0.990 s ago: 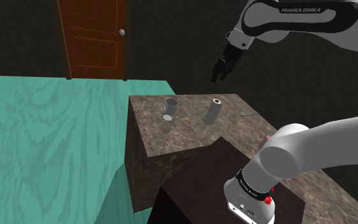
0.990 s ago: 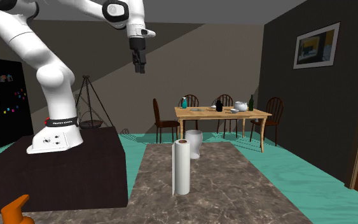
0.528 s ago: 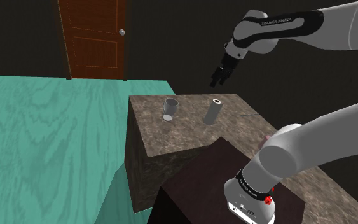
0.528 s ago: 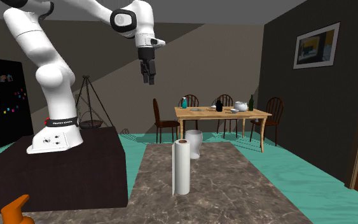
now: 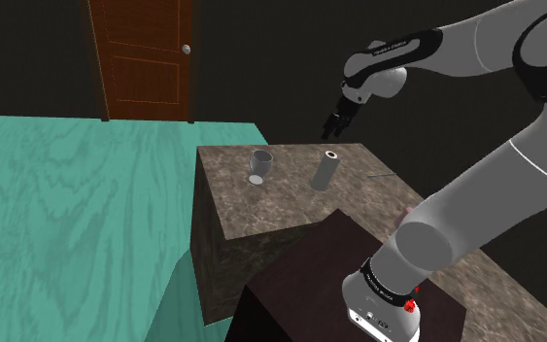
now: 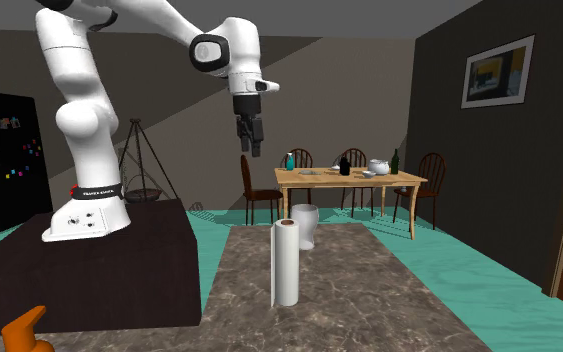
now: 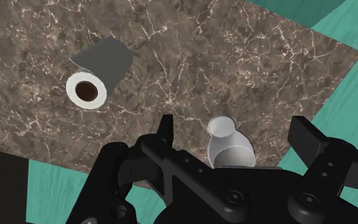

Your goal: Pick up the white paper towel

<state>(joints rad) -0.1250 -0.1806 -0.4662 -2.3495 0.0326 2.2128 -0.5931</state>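
Since a second ago the gripper (image 5: 336, 124) has come lower and farther out over the marble table (image 5: 261, 209). In the shoulder view it hangs in the air above the paper towel (image 5: 324, 171), well clear of it. The roll stands upright on the tabletop, with a grey cup (image 5: 260, 165) near it toward the view's left.

From the second exterior view, the gripper (image 6: 250, 148) points down, high above the roll (image 6: 286, 263), which stands upright on the table (image 6: 369, 300) with the cup (image 6: 305, 225) just behind it. The dark stand (image 6: 119, 270) adjoins the table at this view's left.

Through the wrist view, the gripper (image 7: 234, 133) has its fingers (image 7: 166, 130) set wide apart and grips nothing. The cup (image 7: 229, 146) shows far below between them, untouched. The roll (image 7: 98, 73) stands off to one side, its brown core facing the camera.
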